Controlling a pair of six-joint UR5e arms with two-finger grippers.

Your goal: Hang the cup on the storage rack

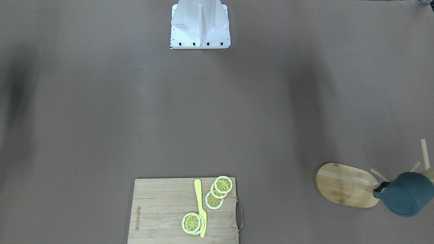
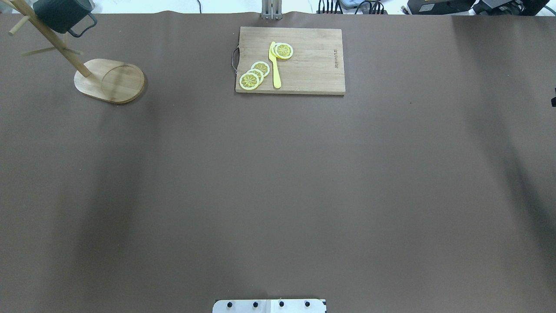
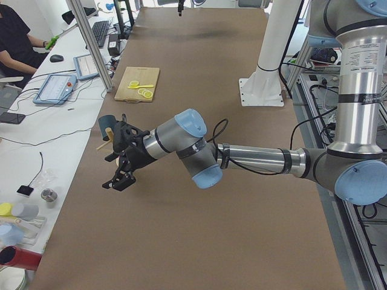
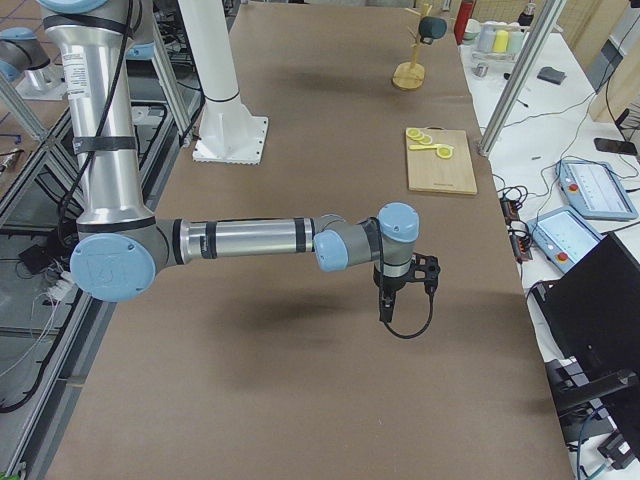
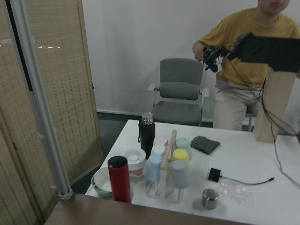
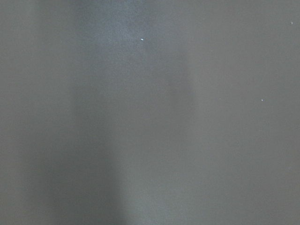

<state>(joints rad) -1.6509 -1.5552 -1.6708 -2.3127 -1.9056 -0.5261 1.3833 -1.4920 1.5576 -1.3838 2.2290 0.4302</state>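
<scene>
Hanging on the rack (image 1: 346, 184), the cup (image 1: 405, 193) is off the counter (image 1: 217, 118); my left pincer (image 3: 118, 183) is wide open; my right pincer (image 4: 386, 316), wide or narrow, I cannot tell.

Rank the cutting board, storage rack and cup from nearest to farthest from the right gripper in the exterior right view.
From the right gripper:
1. Cutting board, mid-table, operators' edge.
2. Storage rack, far end.
3. Cup, hung on that rack; too close to rank apart.

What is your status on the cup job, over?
Left gripper: open. Right gripper: open or shut unclear. Cup hanging on storage rack, no gripper on it. Cutting board well aside.
</scene>
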